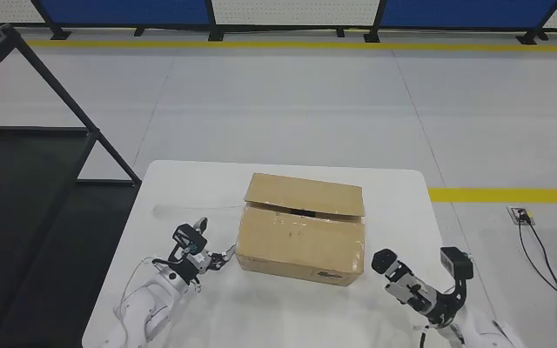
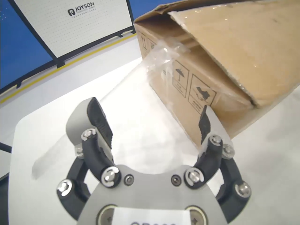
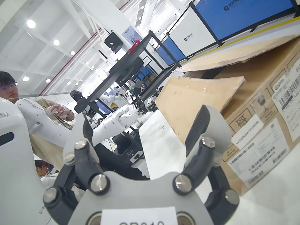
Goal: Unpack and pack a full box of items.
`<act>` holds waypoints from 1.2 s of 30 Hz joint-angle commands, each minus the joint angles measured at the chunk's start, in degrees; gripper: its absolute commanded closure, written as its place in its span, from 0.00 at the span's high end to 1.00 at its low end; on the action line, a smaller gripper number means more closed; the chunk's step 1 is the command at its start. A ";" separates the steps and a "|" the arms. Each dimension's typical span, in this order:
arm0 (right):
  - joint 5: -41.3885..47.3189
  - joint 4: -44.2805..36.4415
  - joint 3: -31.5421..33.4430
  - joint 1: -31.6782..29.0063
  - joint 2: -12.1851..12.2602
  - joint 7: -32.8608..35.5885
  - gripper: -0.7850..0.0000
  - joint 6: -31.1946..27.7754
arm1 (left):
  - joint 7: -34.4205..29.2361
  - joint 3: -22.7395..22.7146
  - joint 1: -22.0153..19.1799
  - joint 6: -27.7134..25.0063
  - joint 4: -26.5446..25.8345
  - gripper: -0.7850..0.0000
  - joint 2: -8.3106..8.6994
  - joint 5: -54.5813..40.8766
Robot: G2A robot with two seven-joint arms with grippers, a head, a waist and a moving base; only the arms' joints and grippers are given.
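Place: probably factory or test hall | blue partition panels [image 1: 122,10] | yellow floor lines [image 1: 261,43] | high lit ceiling [image 3: 54,12]

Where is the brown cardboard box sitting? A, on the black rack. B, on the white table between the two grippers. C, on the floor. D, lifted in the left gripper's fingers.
B: the brown cardboard box rests on the white table, with the left gripper and right gripper open on either side.
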 commanded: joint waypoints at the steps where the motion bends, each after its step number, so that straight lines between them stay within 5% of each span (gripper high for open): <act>1: 0.83 0.57 -0.21 0.56 0.11 1.11 1.00 0.19 | 0.29 0.03 0.16 -1.21 -0.17 1.00 0.13 -0.05; 9: 7.65 3.66 -0.31 4.38 0.79 6.22 1.00 3.19 | 0.92 0.10 1.18 -0.86 -1.25 1.00 0.46 0.67; 24: 7.24 2.64 -0.02 4.28 0.77 5.41 1.00 5.32 | 2.00 -0.07 2.06 -3.31 -2.53 1.00 1.16 0.27; 36: 12.19 5.58 -0.51 8.70 1.37 13.10 1.00 10.29 | 2.66 0.14 2.44 -5.38 -3.19 1.00 1.72 0.54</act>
